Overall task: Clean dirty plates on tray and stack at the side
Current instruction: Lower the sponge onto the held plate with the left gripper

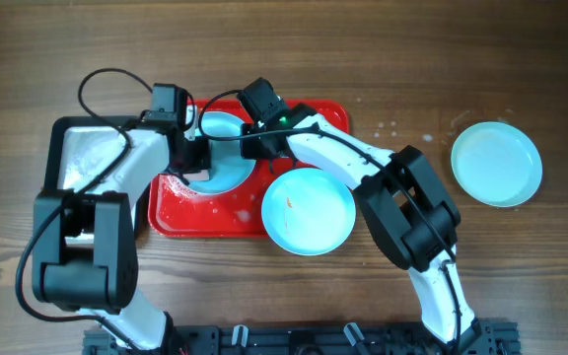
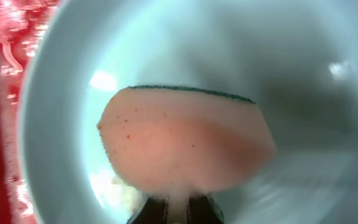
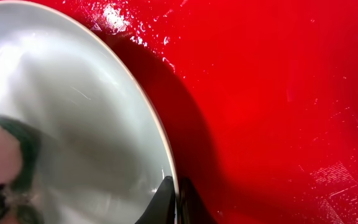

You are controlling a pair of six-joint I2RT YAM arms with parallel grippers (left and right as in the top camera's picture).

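A pale turquoise plate (image 1: 227, 150) sits on the red tray (image 1: 314, 113), at its upper left. My left gripper (image 1: 193, 158) is shut on a pink sponge (image 2: 185, 143) with a green scouring edge, pressed on the inside of this plate (image 2: 303, 74). My right gripper (image 1: 254, 138) is shut on the plate's rim (image 3: 157, 134), one finger inside, one outside, above the wet red tray (image 3: 278, 93). A second plate (image 1: 308, 211) with an orange speck lies half over the tray's front edge. A third plate (image 1: 496, 164) lies on the table at the right.
A black-rimmed silvery metal tray (image 1: 72, 148) stands left of the red tray, under my left arm. White foam lies on the red tray's left part (image 1: 180, 187). Water drops mark the wood table (image 1: 402, 128) right of the tray.
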